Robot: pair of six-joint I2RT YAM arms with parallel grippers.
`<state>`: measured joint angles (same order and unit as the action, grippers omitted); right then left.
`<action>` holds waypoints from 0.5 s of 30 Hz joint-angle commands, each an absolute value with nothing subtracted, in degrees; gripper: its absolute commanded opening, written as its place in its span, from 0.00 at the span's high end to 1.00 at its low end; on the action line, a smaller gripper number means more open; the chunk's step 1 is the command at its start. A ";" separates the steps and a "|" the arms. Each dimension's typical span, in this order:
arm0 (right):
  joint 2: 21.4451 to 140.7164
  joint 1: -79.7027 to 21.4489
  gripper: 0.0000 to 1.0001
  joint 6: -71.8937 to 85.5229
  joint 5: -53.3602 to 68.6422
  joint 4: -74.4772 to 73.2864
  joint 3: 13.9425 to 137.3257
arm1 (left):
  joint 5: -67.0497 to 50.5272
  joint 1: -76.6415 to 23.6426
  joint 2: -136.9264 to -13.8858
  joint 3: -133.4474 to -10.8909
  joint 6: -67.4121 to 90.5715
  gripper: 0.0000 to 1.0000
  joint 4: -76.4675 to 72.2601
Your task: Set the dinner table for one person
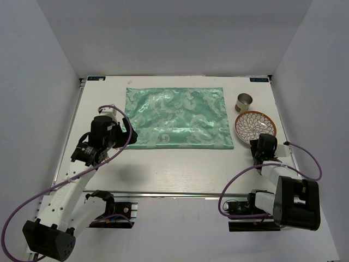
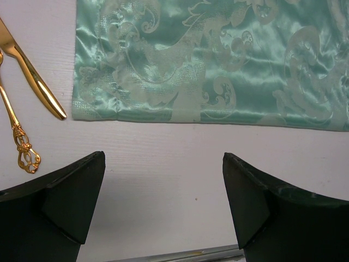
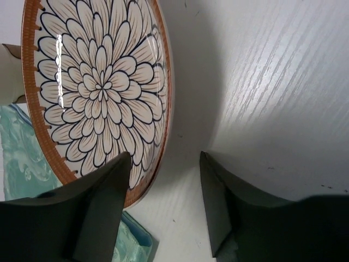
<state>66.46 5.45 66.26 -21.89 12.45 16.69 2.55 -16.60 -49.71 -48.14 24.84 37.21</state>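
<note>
The white dinner table (image 1: 180, 169) holds a mint-green patterned cloth (image 1: 177, 117) at its middle. A flower-patterned plate (image 1: 255, 125) with an orange rim lies right of the cloth, with a metal cup (image 1: 244, 101) behind it. My left gripper (image 1: 126, 129) is open and empty above the table by the cloth's left near corner (image 2: 82, 103). A gold knife (image 2: 32, 82) and a gold ornate-handled utensil (image 2: 19, 136) lie left of the cloth. My right gripper (image 1: 260, 143) is open at the plate's near rim (image 3: 158, 136); one finger is over the plate, the other over the table.
A metal rail (image 1: 180, 192) runs along the table's near edge and shows in the left wrist view (image 2: 180, 254). White walls stand around the table. The cloth's right near corner (image 3: 131, 243) lies just left of my right gripper.
</note>
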 commanded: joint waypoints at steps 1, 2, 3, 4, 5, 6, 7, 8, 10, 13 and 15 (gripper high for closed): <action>68.46 6.24 0.47 68.29 -22.50 13.54 16.70 | 2.37 -16.26 -49.39 -47.81 24.43 0.02 36.12; 68.73 6.24 0.51 68.55 -22.24 13.54 16.79 | 2.46 -16.26 -49.48 -47.90 24.35 0.02 36.21; 69.08 6.59 0.54 68.90 -22.15 13.62 16.70 | 2.63 -16.26 -49.57 -47.90 24.43 0.02 36.21; 69.08 6.68 0.68 69.17 -21.89 13.54 16.53 | 2.55 -16.26 -49.66 -47.90 24.43 0.02 36.21; 68.91 6.68 0.68 69.43 -21.80 13.45 16.35 | 2.64 -16.26 -49.66 -47.90 24.35 0.02 36.30; 68.47 6.85 0.69 69.61 -21.10 14.23 15.83 | 2.90 -16.26 -49.66 -47.81 24.35 0.02 36.21; 68.21 6.86 0.69 69.52 -20.92 14.06 15.65 | 2.90 -16.26 -49.66 -47.90 24.43 0.02 36.30; 67.86 6.86 0.71 69.96 -20.92 13.63 15.56 | 2.81 -16.26 -49.92 -47.90 24.43 0.02 36.30; 66.36 6.85 0.85 70.84 -21.01 13.27 15.12 | 2.81 -16.26 -50.10 -47.90 24.35 0.02 36.47; 64.69 7.03 1.00 72.15 -21.71 12.14 15.20 | 3.08 -16.26 -50.19 -47.99 24.43 0.02 36.74; 63.20 6.86 1.00 72.68 -22.06 9.32 15.73 | 3.16 -16.26 -50.01 -47.90 24.43 0.02 36.56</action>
